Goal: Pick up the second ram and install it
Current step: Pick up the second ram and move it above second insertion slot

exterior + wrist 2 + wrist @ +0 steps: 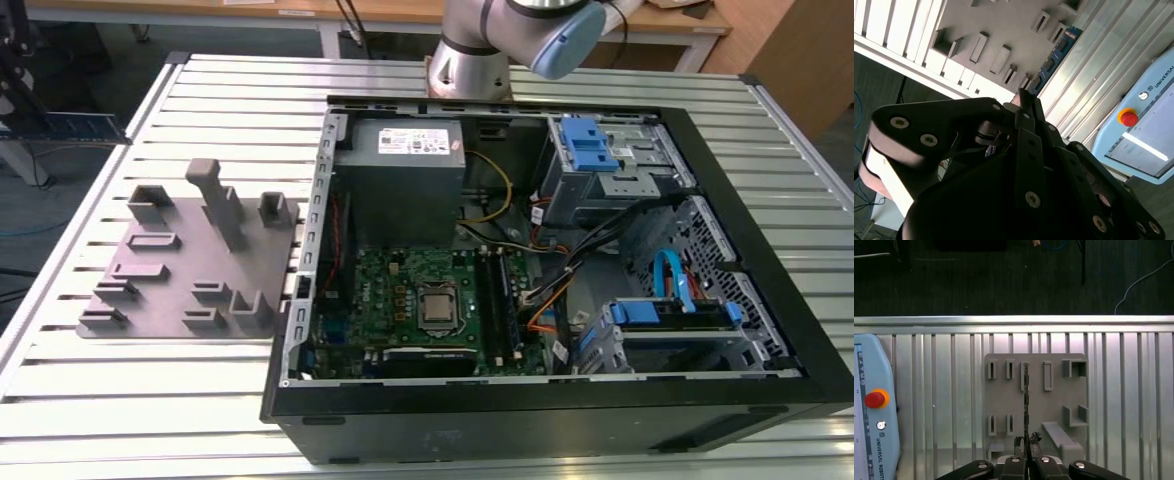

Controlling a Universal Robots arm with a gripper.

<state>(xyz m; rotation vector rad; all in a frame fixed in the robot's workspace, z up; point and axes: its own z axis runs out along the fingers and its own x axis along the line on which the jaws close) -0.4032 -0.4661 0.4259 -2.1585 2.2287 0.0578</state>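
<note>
First wrist view: ram (1026, 400) over slatted table (1134, 390), perhaps carpet (979, 280) beyond

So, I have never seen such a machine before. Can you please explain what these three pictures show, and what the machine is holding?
This is one robot arm with a gripper. The exterior view comes from a camera off the arm. It shows a slatted metal table that carries a grey fixture block on the exterior view's left and an open computer case on its right. Both wrist views come from cameras riding on the arm, looking past the black gripper. The gripper is shut on the second ram, a thin dark memory stick seen edge-on, with the fixture block behind it. The pale blue box with a red button looks like the robot's control tablet.
</note>
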